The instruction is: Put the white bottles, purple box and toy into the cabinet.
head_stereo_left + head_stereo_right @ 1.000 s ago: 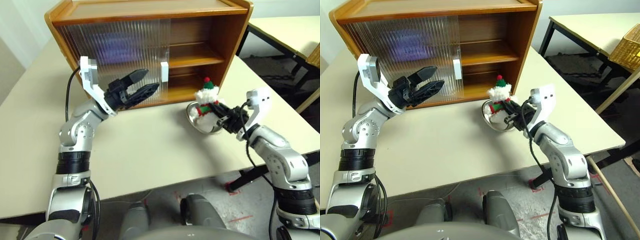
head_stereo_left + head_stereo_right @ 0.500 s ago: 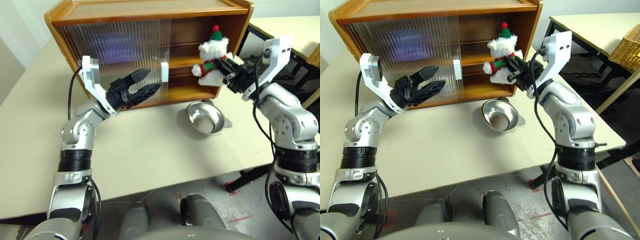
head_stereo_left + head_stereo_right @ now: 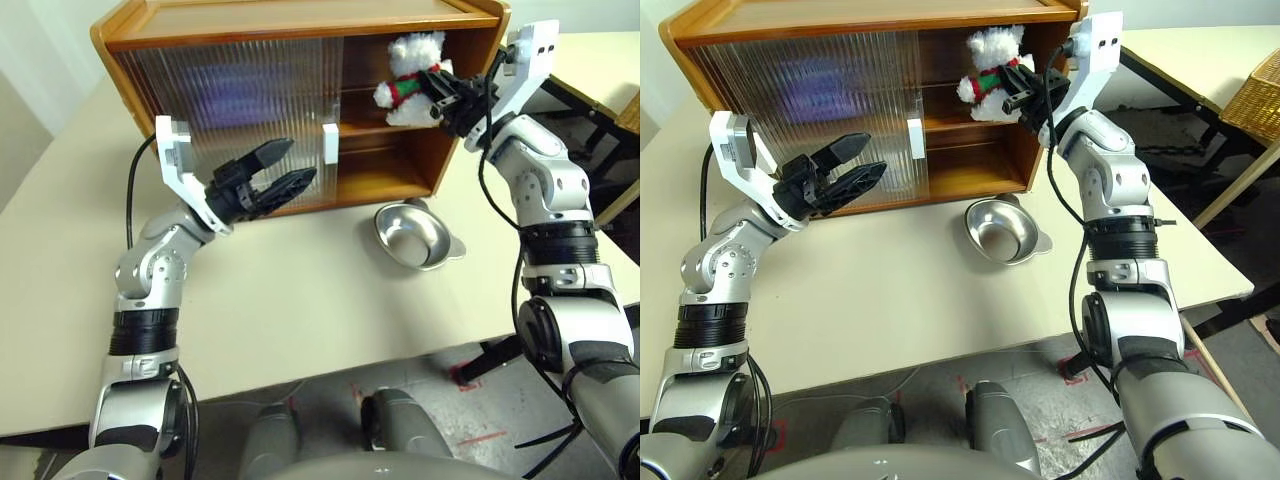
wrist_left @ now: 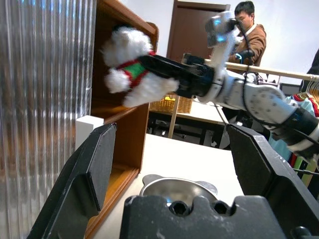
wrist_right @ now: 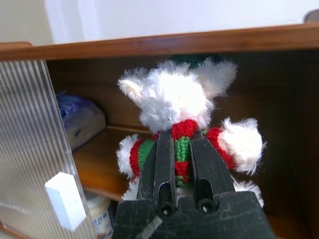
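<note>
White plush, the toy [image 3: 405, 80] hangs clamped by its scarf in the right gripper [image 3: 437, 88] at the cabinet [image 3: 300, 25] opening, above the inner shelf. The left gripper [image 3: 280, 170] waits spread and empty before the sliding door. Next, I judge, comes carrying it deeper, lowering it onto the shelf and letting go.

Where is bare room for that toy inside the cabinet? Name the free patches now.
The upper shelf in the open right half of the cabinet is bare beneath the toy held by the right tool. Crowded: behind the sliding door, where the purple box lies on the shelf and a white bottle sits below.
</note>
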You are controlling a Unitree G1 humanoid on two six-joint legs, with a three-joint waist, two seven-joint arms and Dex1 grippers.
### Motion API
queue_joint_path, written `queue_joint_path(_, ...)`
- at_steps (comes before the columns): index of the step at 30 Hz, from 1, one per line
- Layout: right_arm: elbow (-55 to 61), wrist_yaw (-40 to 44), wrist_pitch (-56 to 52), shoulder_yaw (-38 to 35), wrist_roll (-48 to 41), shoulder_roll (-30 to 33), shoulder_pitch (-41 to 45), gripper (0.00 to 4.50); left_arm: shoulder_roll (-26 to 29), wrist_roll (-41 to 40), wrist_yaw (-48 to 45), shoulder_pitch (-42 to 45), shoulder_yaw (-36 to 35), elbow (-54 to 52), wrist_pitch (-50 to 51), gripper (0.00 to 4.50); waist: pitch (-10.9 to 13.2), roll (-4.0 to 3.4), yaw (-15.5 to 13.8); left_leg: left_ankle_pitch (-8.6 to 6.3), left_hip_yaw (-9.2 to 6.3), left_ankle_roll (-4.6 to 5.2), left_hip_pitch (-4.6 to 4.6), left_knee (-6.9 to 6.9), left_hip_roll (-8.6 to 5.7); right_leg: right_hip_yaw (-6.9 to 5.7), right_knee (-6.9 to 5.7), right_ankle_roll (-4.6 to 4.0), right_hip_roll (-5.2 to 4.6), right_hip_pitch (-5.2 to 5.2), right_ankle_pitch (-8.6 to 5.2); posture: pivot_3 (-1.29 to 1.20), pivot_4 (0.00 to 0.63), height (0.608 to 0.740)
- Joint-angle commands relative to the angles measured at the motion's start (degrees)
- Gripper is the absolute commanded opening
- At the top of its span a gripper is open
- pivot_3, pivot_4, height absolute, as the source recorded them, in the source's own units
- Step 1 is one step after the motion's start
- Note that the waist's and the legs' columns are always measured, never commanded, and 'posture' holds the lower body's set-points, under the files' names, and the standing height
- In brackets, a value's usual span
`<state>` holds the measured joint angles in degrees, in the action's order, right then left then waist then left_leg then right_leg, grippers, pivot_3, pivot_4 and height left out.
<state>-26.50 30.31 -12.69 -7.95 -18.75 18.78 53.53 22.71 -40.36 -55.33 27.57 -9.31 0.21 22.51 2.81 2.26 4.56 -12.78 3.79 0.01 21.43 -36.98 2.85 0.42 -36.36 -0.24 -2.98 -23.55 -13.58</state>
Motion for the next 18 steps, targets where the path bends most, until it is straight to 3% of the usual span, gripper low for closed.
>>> queue_joint_path(1,-7.7,0.9,5.0,0.0,1.6,-0.9,3.4,0.2,0.2,-0.4,0.8,-1.3,-0.1,-1.7,0.8,4.5,0.0,0.0,-0.1,0.0,0.0,0.0,0.0,-0.01,0.0,0.01,0.0,-0.01,0.0,0.0,0.01,0.04,0.0,0.74)
queue_joint_path(11,-32.2,1.7,17.6,-0.9,5.1,-3.3,13.6,0.2,0.9,-1.3,3.3,-4.7,-1.9,-6.0,1.9,4.5,0.0,-0.02,-1.4,0.01,0.0,0.01,0.0,0.01,0.01,0.01,-0.03,-0.04,0.0,-0.02,0.02,0.1,0.0,0.74)
queue_joint_path(18,-41.7,0.7,23.4,-1.7,7.0,-3.6,17.6,0.2,1.6,-2.3,5.9,-7.9,-3.5,-10.1,2.8,4.5,0.0,-0.03,-2.8,0.01,-0.01,0.02,0.0,0.04,0.02,-0.01,-0.03,-0.07,0.02,-0.03,0.01,0.17,0.0,0.74)
